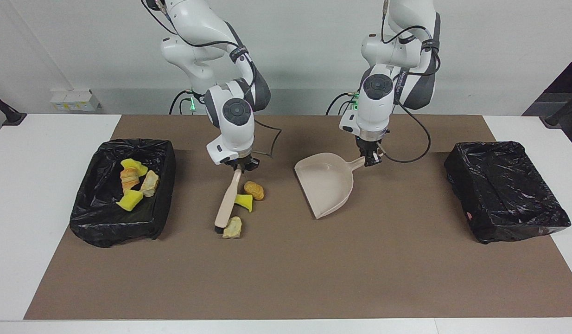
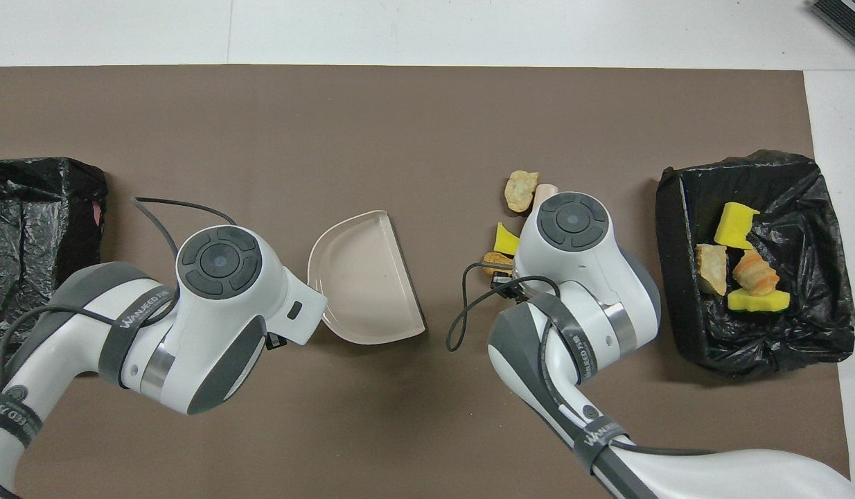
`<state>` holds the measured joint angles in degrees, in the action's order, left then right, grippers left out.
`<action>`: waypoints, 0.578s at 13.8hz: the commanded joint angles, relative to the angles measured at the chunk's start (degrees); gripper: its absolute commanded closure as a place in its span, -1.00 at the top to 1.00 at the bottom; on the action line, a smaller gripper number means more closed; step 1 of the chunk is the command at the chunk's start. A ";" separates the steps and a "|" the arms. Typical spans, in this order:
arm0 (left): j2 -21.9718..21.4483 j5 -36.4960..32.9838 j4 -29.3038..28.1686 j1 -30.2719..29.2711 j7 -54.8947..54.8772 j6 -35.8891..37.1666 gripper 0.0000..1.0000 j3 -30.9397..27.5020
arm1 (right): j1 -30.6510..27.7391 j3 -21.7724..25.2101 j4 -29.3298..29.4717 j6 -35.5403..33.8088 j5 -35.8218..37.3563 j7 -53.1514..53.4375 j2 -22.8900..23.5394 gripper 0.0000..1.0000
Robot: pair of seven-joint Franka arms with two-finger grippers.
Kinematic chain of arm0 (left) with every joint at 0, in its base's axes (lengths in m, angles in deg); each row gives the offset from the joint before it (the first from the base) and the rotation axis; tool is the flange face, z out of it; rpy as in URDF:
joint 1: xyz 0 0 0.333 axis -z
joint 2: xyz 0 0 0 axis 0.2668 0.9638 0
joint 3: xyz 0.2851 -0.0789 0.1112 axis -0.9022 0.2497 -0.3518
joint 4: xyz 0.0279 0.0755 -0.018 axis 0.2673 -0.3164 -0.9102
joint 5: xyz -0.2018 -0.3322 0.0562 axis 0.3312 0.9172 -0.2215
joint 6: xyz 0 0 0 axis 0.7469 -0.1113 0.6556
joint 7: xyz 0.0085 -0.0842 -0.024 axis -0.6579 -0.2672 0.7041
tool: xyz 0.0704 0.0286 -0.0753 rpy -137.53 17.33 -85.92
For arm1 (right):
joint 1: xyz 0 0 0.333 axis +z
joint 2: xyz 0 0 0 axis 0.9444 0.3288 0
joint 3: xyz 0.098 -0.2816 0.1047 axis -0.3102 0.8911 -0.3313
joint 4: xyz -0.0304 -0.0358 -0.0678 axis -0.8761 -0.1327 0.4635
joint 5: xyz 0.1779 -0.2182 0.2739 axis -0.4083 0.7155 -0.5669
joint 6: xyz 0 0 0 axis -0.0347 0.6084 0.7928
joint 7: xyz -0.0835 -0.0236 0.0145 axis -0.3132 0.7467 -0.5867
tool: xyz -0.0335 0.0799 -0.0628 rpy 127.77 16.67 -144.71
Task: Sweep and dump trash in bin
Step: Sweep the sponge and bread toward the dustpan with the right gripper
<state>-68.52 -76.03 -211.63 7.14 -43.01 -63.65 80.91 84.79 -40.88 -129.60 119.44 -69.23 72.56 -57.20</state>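
I hold the brush [image 1: 228, 200] by its handle top in the right gripper [image 1: 238, 165], whose fingers are closed on it; the head rests on the brown mat [image 1: 286, 278]. The left gripper [image 1: 370, 159] is closed on the handle of the dustpan [image 1: 325, 183], which lies flat with its open lip turned toward the brush and slightly away from the robots.

Step in hand, as I judge it: sweeping the loose trash across the mat into the dustpan. To do it well I would keep the bristles pressed to the mat, move the brush sideways as one flat stroke so no piece slips past its end, and keep the dustpan's lip down on the mat so pieces ride in, not under. The pan's mouth already faces the pile.

Position of the trash relative to the brush: three pieces lie on the dustpan side of it. The pale tan lump [image 1: 233, 228] touches the head; the yellow wedge [image 1: 244, 201] sits against the middle of the handle; the orange-brown lump [image 1: 255, 189] lies just beside the upper handle, nearest the pan. All three are well apart from the dustpan.

Four further pieces [image 1: 134, 182] already lie in the black-lined bin [image 1: 161, 185] on the brush's other flank. A second lined bin [image 1: 504, 190] stands at the left arm's end.
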 commanded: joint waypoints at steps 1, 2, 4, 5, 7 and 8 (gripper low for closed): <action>-1.41 -0.14 -1.83 0.59 0.39 -1.22 -1.00 -0.73 | 1.47 -0.15 2.45 -1.18 -3.94 -0.79 1.57 -1.00; -1.07 0.12 -2.18 0.76 0.57 -1.13 -1.00 -0.73 | 2.53 -0.15 2.45 -1.09 -5.34 -0.79 1.66 -1.00; -0.71 1.26 -3.75 1.12 0.92 -1.13 -1.00 -0.73 | 4.20 -0.24 2.53 -0.13 -7.54 -0.79 1.66 -1.00; -0.36 1.35 -3.33 0.85 0.83 -1.13 -1.00 -0.73 | 5.25 -0.15 2.71 0.22 -10.34 -1.22 1.66 -1.00; -0.27 4.15 -3.32 0.59 1.01 -1.57 -1.00 -0.73 | 7.79 -0.59 2.53 1.98 -13.26 -1.23 1.58 -1.00; -0.27 4.60 -3.32 0.59 1.18 -1.75 -1.00 -0.73 | 9.29 -0.59 2.53 3.03 -14.14 -1.05 1.58 -1.00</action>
<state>-68.24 -73.23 -213.65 7.30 -42.15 -63.83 80.55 92.21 -41.10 -127.68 120.84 -80.66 72.56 -56.36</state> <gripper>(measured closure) 0.683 0.740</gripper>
